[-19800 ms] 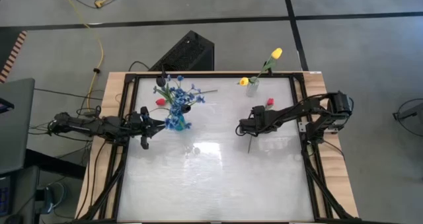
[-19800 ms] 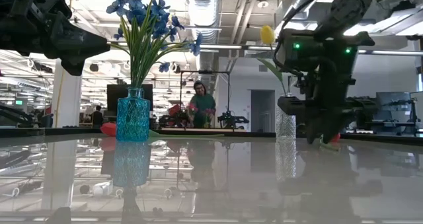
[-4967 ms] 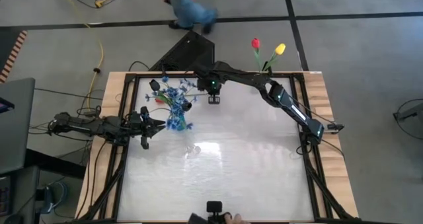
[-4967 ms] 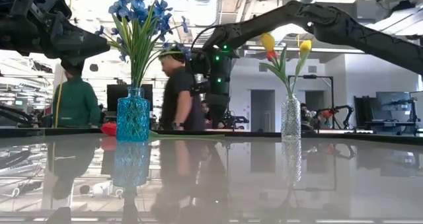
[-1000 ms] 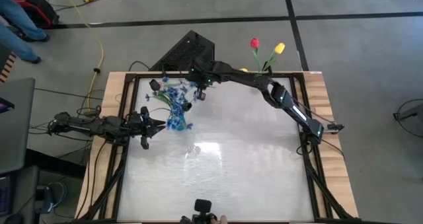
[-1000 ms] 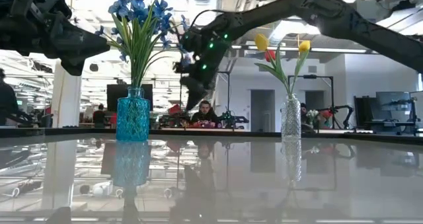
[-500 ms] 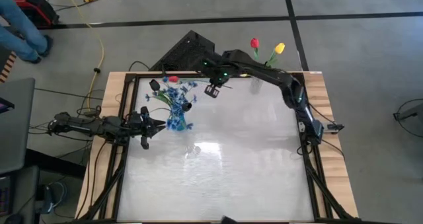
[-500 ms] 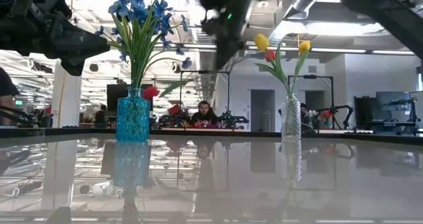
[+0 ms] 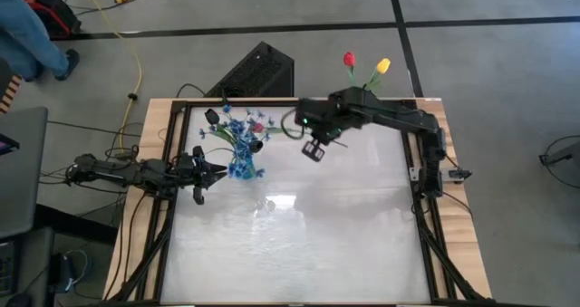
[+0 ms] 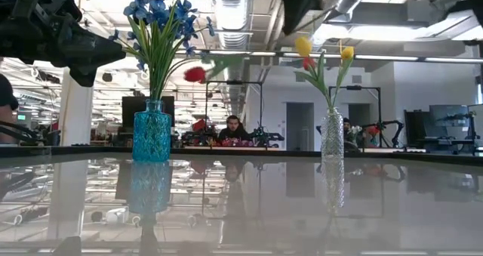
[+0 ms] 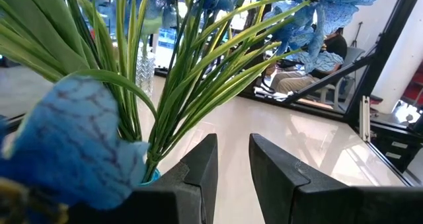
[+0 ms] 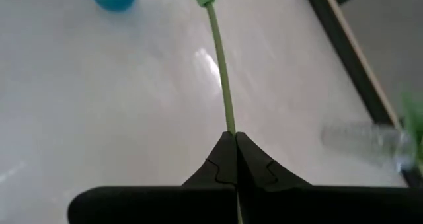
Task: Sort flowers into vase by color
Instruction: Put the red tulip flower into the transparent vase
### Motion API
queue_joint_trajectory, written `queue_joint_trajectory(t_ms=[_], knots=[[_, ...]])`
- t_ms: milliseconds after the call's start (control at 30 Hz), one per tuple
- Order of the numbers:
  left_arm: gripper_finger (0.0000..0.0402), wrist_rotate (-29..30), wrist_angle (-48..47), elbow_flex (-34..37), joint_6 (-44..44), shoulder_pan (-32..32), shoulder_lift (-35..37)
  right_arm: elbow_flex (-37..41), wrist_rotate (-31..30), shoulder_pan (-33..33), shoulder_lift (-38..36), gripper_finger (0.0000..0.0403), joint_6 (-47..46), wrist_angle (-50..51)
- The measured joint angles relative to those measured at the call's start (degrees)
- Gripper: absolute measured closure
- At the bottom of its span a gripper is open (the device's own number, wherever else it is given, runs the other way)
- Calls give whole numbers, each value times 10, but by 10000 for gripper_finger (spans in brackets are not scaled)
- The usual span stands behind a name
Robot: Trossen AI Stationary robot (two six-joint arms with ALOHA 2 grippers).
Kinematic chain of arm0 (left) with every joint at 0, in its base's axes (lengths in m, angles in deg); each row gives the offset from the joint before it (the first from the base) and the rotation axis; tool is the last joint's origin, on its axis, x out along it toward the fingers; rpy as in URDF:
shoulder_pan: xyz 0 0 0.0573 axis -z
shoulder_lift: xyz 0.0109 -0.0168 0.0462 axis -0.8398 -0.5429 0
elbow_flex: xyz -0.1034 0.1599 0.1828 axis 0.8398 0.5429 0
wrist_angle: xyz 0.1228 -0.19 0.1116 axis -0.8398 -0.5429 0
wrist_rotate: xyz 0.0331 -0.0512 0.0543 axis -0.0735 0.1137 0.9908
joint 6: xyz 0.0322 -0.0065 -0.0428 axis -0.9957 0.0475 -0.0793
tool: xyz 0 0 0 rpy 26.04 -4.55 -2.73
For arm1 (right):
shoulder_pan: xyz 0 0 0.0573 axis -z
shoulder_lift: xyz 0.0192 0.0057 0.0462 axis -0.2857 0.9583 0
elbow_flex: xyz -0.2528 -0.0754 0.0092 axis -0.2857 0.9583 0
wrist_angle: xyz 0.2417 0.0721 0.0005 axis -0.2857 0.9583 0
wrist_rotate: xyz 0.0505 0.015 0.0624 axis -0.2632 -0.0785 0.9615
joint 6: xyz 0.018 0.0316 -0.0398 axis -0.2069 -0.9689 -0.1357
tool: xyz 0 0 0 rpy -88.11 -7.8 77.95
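Right claw: right gripper is pinched tight on the thin green stem of a red tulip, fingertips pressed together with the stem running out from between them.
Right claw position: raised above the table, over its far half, between the two vases in the high view; only its dark underside shows at the upper edge of the low view.
Red tulip: carried in the air, lying roughly level, its red head pointing toward the blue vase and hanging just beside the blue sprays; in the high view the head shows over the bouquet.
Left claw: left gripper has its fingers parted by a narrow gap, with nothing between them.
Left claw position: raised above the table's left side, just beside the blue vase, pointing at its green stems.
Blue vase: stands upright on the left half of the table, filled with blue flowers and at least one black-headed bloom.
Clear vase: clear vase stands upright at the far right edge, holding yellow tulips and one red tulip head; well apart from the blue vase.
Room: a seated person shows far behind the table in the low view; another person's legs at the high view's upper left corner.
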Motion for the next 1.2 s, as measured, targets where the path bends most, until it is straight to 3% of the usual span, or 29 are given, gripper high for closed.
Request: queue_joint_trajectory(t_ms=[167,400,700,900,1000,1200], knots=[[326,0,0,0,0,0,0,99,-6,-61,-49,386,-79,0],[326,0,0,0,0,0,0,302,7,-166,-121,386,-250,-5],[326,0,0,0,0,0,0,487,19,-286,-137,376,-301,-225],[326,-1,0,0,0,0,0,518,16,-312,-118,337,-339,-271],[326,-1,0,0,0,0,0,518,43,-307,-112,313,-339,-294],[326,0,0,0,0,0,0,541,59,-281,-98,240,-309,-377]])
